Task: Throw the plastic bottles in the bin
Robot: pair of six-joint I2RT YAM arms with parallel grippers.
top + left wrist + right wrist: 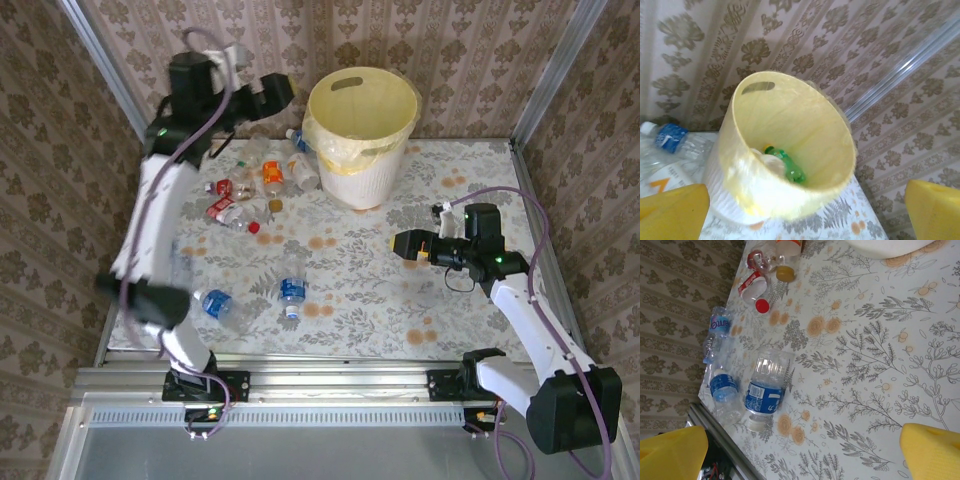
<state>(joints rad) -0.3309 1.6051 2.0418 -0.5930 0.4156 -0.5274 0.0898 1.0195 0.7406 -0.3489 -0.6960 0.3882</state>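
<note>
From above, the left gripper hangs at the far left, raised just beside the rim of the bin; its fingers are too dark and small in this view to read with any certainty. The bin stands upright at the far middle of the table; most of the plastic bottles lie in a loose cluster just left of it; two blue-labelled bottles lie apart from the rest, nearer the arm bases; the right gripper hangs over the right half of the table, well apart from any bottle.

The left wrist camera looks down into the bin; a green bottle with a yellow cap lies at the bottom; the yellow fingers stand wide, one at each lower corner, nothing between them; a clear bottle with a blue label lies just outside the bin's wall.

The right wrist camera has its own yellow fingers spread wide and empty over the flowered cloth; clear bottles with blue labels lie near the table's edge; farther off is a crushed red-labelled bottle with a red cap.
</note>
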